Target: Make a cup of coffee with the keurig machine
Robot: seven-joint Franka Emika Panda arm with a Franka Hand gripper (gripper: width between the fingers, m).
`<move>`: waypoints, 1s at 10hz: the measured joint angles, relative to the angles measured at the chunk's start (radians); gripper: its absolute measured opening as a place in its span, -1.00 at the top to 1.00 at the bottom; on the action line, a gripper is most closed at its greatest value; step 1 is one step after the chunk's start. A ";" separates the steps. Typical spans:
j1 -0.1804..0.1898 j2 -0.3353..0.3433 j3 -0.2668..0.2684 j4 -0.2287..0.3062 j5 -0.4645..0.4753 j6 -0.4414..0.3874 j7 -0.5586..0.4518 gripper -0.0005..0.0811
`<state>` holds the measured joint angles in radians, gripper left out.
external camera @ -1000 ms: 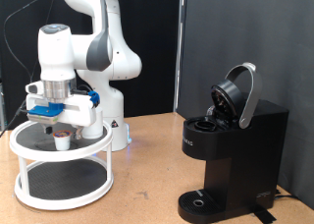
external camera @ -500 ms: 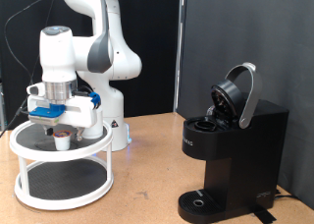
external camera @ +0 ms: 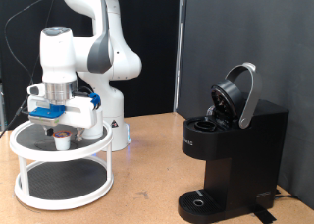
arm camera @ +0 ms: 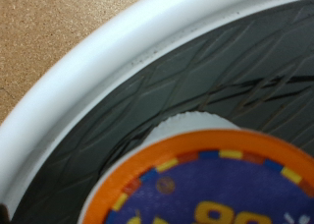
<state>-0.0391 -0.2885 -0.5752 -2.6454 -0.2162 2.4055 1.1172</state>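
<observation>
**Tool low over pod on rack, machine lid up**

Tool (external camera: 59, 126) sits at the top tier of a white two-tier round rack (external camera: 61, 170), directly above a small coffee pod (external camera: 62, 140) on the mesh. Fingers are wide open: the tips show below the blue housing in the exterior view, though no fingers show in the wrist view. Wrist view is filled by the pod's orange-rimmed blue lid (arm camera: 211, 185), the black mesh and the rack's white rim (arm camera: 118, 72), so the pod is probably very close under the tool. Keurig machine (external camera: 235, 155) stands on the table (external camera: 147, 180), well apart from the tool toward the exterior view's right, lid hinged open.
</observation>
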 joint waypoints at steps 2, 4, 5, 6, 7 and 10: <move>0.000 0.000 0.000 0.001 0.000 -0.004 0.004 -0.99; 0.000 -0.006 -0.003 0.007 0.031 -0.005 -0.021 -0.99; 0.000 -0.014 -0.004 0.013 0.055 -0.007 -0.036 -0.99; 0.000 -0.019 -0.004 0.018 0.062 -0.010 -0.038 -0.99; 0.000 -0.021 -0.004 0.022 0.061 -0.022 -0.038 -0.97; -0.001 -0.021 -0.002 0.033 0.041 -0.057 -0.036 -0.53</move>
<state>-0.0399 -0.3094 -0.5775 -2.6126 -0.1749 2.3485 1.0812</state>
